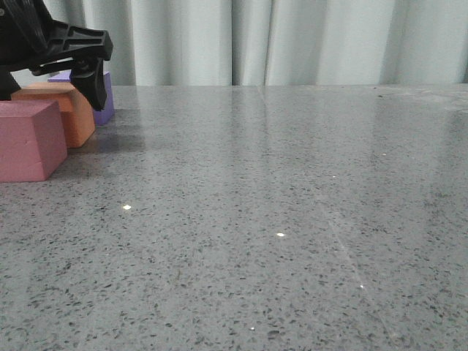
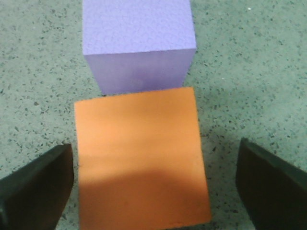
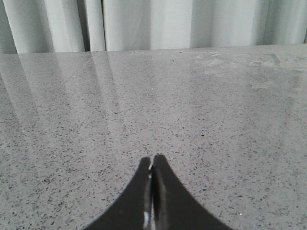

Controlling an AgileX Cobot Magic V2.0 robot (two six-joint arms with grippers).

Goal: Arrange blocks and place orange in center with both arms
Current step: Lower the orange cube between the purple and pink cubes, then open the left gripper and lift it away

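Three foam cubes stand in a row at the far left of the table: the pinkish-red cube (image 1: 28, 139) nearest, the orange cube (image 1: 66, 111) behind it, the purple cube (image 1: 104, 99) farthest. My left gripper (image 1: 51, 66) hangs over the orange cube. In the left wrist view it is open (image 2: 153, 187), one finger (image 2: 36, 189) on each side of the orange cube (image 2: 141, 158), not touching it; the purple cube (image 2: 139, 43) lies just beyond. My right gripper (image 3: 152, 163) is shut and empty over bare table, and does not show in the front view.
The grey speckled table (image 1: 278, 219) stretches to the right of the cubes. Pale curtains (image 1: 292, 40) hang behind its far edge. The pinkish-red cube is cut off by the front view's left edge.
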